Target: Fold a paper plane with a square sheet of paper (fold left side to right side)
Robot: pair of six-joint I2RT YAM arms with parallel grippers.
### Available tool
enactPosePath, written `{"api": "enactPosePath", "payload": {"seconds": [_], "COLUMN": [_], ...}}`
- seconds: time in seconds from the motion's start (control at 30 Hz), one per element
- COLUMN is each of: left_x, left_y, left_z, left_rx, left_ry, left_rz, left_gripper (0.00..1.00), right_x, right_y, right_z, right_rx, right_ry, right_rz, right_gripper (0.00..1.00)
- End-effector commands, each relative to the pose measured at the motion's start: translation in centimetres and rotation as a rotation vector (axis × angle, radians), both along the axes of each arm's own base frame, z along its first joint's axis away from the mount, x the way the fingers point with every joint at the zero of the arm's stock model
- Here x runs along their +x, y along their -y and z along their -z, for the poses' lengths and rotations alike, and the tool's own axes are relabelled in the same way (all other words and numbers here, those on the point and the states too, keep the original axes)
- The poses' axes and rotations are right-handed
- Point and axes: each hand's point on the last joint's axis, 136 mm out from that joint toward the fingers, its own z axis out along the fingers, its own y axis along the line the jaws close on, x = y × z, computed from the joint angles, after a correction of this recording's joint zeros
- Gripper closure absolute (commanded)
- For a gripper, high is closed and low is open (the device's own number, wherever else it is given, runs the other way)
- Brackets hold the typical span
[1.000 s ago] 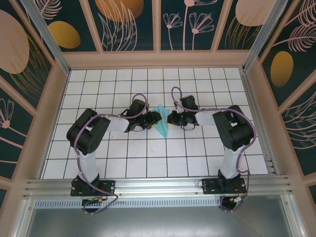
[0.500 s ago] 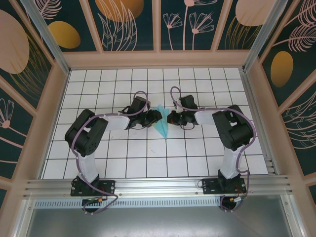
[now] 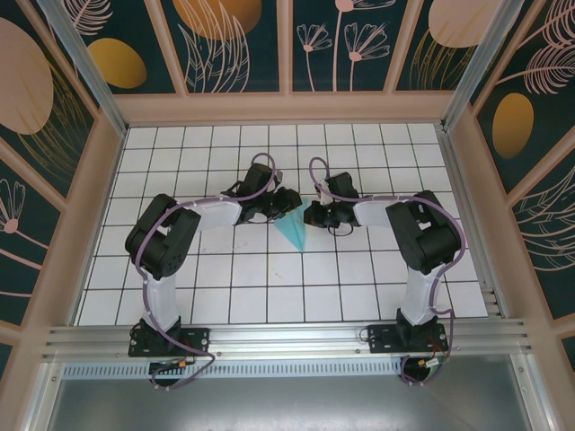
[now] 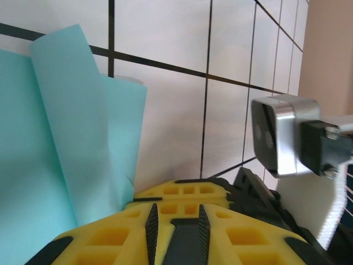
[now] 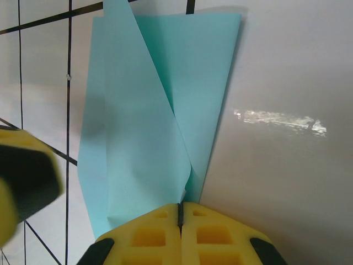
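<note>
The turquoise paper (image 3: 293, 228) lies at mid-table as a folded, pointed shape with its tip toward the arms. In the right wrist view the paper (image 5: 154, 110) shows overlapping flaps, one raised along a crease. My right gripper (image 3: 310, 214) is shut on its near edge, and the right gripper (image 5: 180, 207) has yellow fingers pressed together on the paper. My left gripper (image 3: 288, 201) sits at the paper's far left corner. In the left wrist view the left gripper (image 4: 165, 200) has its fingers partly open, with the paper (image 4: 60, 138) curling up just beside them.
White gridded tabletop (image 3: 359, 287) inside a wooden frame with patterned walls (image 3: 287, 45). The right wrist camera housing (image 4: 287, 135) hangs close in front of the left gripper. A yellow finger of the left gripper (image 5: 25, 179) shows blurred at the paper's left.
The left gripper has moved up and right, toward the paper's far end. The paper now looks wider, with a flap lifted. The right gripper has stayed put.
</note>
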Motion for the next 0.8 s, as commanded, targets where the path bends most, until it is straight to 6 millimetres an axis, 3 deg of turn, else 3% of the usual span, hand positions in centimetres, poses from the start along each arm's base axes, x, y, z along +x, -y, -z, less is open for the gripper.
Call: {"api": "enactPosePath", "payload": {"seconds": [0.0, 0.5, 0.63, 0.77], "left_x": [0.1, -0.8, -1.3, -1.8], "left_y": [0.0, -1.4, -1.8, -2.2], "left_z": [1.5, 6.1, 7.2, 8.0], "left_rx": [0.042, 0.134, 0.148, 0.160], "left_ry": [-0.013, -0.076, -0.099, -0.116], "left_rz": [0.005, -0.006, -0.011, -0.019], "left_gripper": [0.71, 0.73, 0.74, 0.75], "right_x": [-1.6, -1.2, -0.6, 0.6], "right_y": [0.7, 0.7, 0.2, -0.2], "right_z": [3.5, 2.5, 1.0, -2.3], "right_rx": [-0.109, -0.110, -0.082, -0.050], "right_ry": [-0.067, -0.032, -0.001, 0.063], "right_rz": [-0.013, -0.018, -0.022, -0.021], "right_gripper": [0.99, 0.98, 0.94, 0.82]}}
